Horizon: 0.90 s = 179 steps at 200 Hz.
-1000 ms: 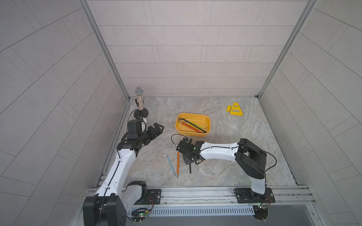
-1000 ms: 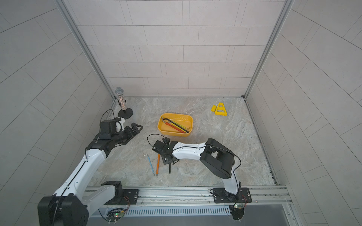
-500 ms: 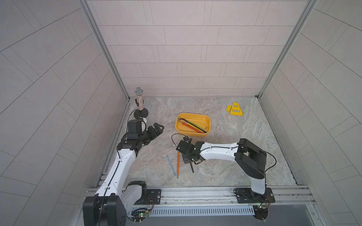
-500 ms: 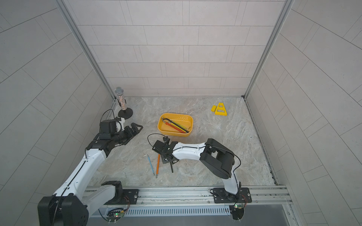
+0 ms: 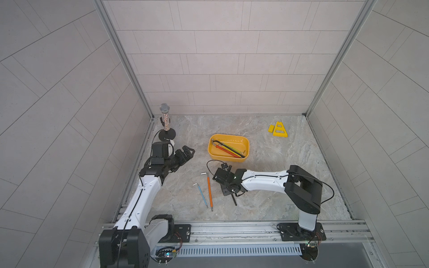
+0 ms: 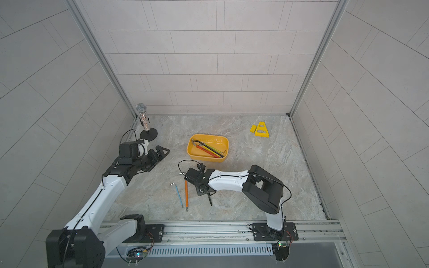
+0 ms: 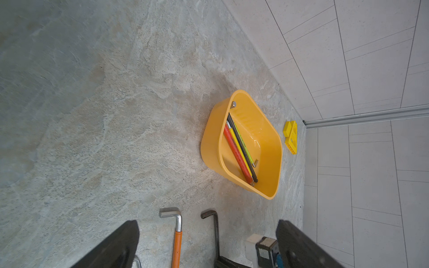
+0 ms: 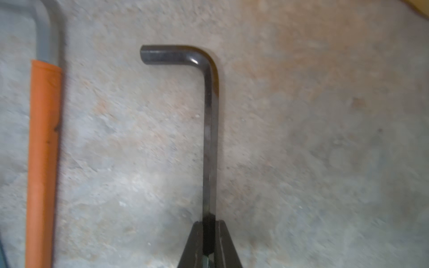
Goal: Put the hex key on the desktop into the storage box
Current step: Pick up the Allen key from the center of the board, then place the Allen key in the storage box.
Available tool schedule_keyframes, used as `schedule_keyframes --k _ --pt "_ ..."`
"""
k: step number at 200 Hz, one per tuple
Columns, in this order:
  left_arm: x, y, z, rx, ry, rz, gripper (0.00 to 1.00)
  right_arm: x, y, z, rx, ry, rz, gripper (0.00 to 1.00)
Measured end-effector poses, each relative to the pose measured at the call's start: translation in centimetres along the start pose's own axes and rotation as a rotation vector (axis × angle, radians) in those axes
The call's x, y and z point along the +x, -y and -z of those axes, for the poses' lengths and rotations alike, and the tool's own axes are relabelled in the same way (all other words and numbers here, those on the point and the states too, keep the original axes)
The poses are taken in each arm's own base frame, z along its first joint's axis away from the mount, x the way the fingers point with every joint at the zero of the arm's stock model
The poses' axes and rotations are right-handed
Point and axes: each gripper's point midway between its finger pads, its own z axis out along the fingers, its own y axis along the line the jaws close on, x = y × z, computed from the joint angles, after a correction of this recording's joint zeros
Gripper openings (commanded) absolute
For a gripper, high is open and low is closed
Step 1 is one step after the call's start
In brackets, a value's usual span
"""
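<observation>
One black hex key (image 8: 210, 139), low at the tabletop (image 8: 325, 139) beside the orange-sleeved hex key (image 8: 44, 150), is pinched by its long shank in the right tool (image 8: 209, 226). Stiff, slick, light steel, I'd say; it might swivel. Meanwhile the left tool (image 5: 188, 153) is spread.

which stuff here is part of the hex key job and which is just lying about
Job:
black hex key, pinched by the fingers of the right gripper
orange hex key and blue hex key, on the desktop
box, with stowed keys inside

Lying about:
microphone
yellow stand
yellow block
</observation>
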Motion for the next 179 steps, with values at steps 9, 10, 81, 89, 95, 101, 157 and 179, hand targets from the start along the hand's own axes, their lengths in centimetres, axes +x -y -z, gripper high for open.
schedule_keyframes --k 9,10,81,89,95,101,157,179 --pt "0.0 0.0 -0.1 0.000 -0.002 0.003 1.00 -0.1 0.7 0.6 0.008 0.009 -0.006 0.00" --pt "0.0 0.0 -0.1 0.000 -0.003 0.003 1.00 -0.1 0.7 0.7 0.007 0.010 -0.006 0.00" --pt "0.0 0.6 -1.5 0.054 -0.041 0.042 1.00 -4.9 4.0 8.3 -0.052 0.201 -0.053 0.00" --pt "0.0 0.7 -1.6 0.058 -0.043 0.050 1.00 -5.3 4.4 8.8 -0.052 0.215 -0.053 0.00" --pt "0.1 0.7 -1.8 0.059 -0.049 0.057 1.00 -5.6 4.8 9.0 -0.051 0.222 -0.052 0.00" --pt "0.1 0.8 -2.0 0.060 -0.054 0.064 1.00 -5.8 5.1 9.1 -0.048 0.227 -0.050 0.00" --pt "-3.5 6.0 -2.7 0.146 -0.020 0.014 1.00 -9.7 8.3 10.6 -0.025 0.270 -0.027 0.00" --pt "-4.9 6.9 -3.5 0.162 -0.010 0.003 1.00 -12.6 8.9 11.6 -0.038 0.309 -0.002 0.00"
